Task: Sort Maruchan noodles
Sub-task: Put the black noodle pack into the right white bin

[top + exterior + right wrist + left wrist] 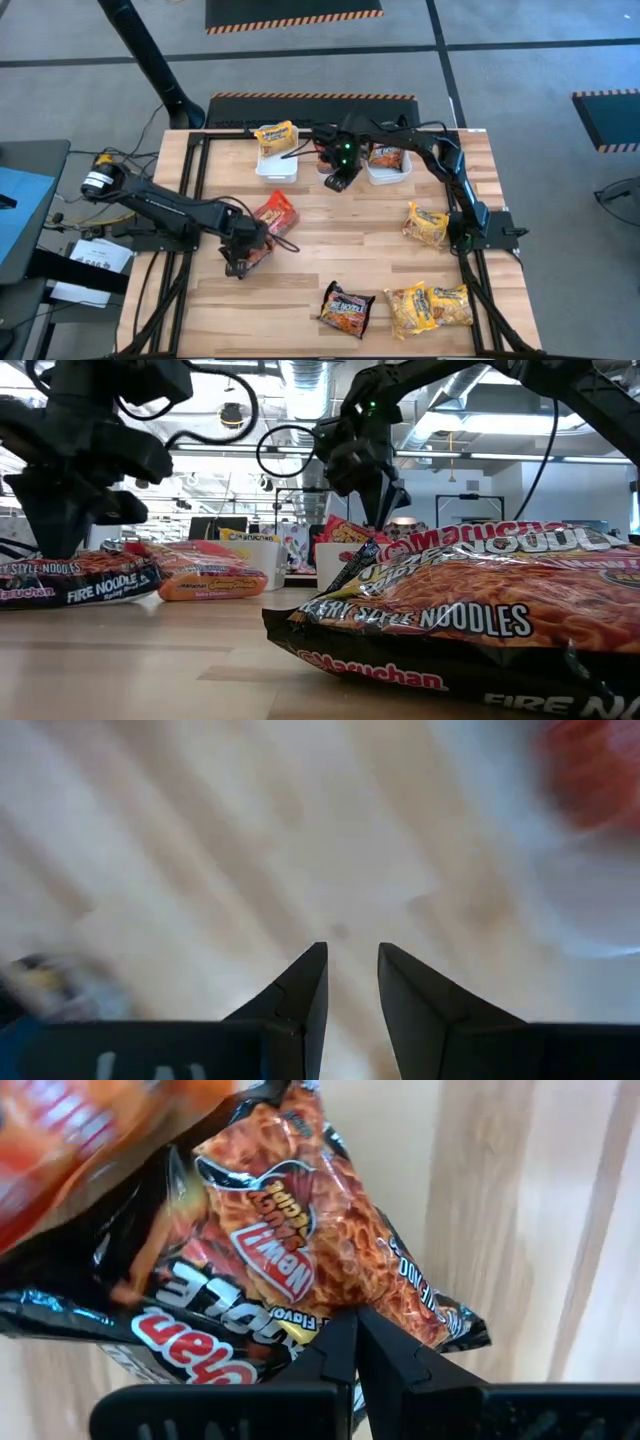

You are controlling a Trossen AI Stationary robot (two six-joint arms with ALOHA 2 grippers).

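My left gripper [354,1330] is shut and points steeply down at the near edge of a dark Maruchan packet [290,1230], which lies flat on the table at the left [256,250]. A red packet [277,212] lies partly on that dark one. My right gripper [350,965] hangs open over bare wood near the white bins [338,183], with nothing between its fingers. Far back, one bin [277,165] holds a yellow packet [275,134], another bin [388,172] a dark one [385,155]. My left gripper's shut fingertips [340,1342] stand right at the dark packet's near edge [300,1330], coming from above. Whether they touch or pinch that edge I cannot tell. The packet lies flat on the table.
More packets lie loose on the wood: a yellow one [425,222] at the right, a dark one [347,308] and two yellow ones [430,307] near the front edge. Something red [590,770] shows in a bin beside my right gripper. Bare wood lies in the table's middle.
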